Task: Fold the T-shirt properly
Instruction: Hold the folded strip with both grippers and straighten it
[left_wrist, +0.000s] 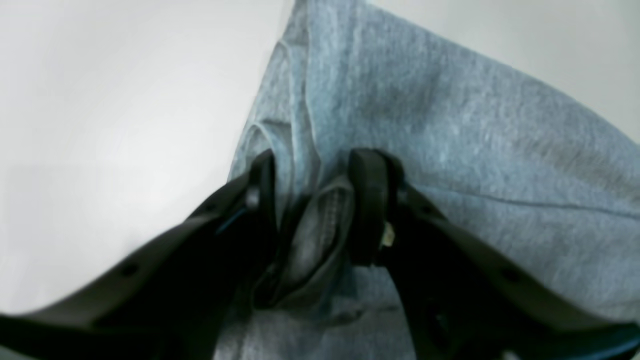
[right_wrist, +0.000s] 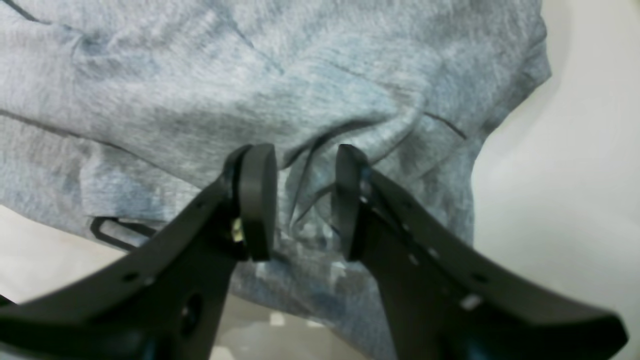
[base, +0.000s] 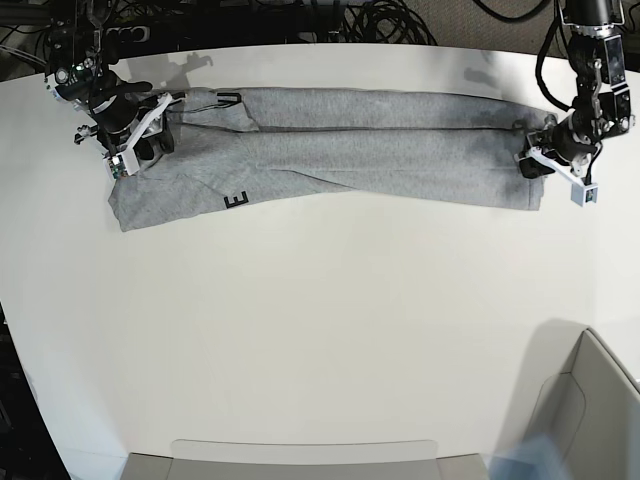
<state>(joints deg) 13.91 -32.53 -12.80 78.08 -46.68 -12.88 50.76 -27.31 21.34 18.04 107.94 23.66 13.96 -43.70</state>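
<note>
Closest to me in the base view is bare white worktop, with a pale bin edge at the lower right corner and nothing of the task on it. Farther back, the T-shirt lies as a long narrow band running across the worktop from one arm to the other. A bit of black lettering shows at its near edge on the view's left, and another dark mark sits near the far edge.

On the view's right, my left gripper is down at that end of the band. Its wrist camera shows the fingers with a bunched fold of grey cloth, hem stitching included, between them but not yet pinched. On the view's left, my right gripper is at the other end, where the cloth is wider and rumpled. Its fingers stand a little apart with a ridge of fabric gathered between them, but they are not holding it.

As I judge it, the lengthwise folding is done: the shirt is already narrowed into a strip. What is left is to bring one end over the other, probably twice, and to flatten the wrinkled end by the right gripper. I would check both grippers have closed on all layers before lifting.
</note>
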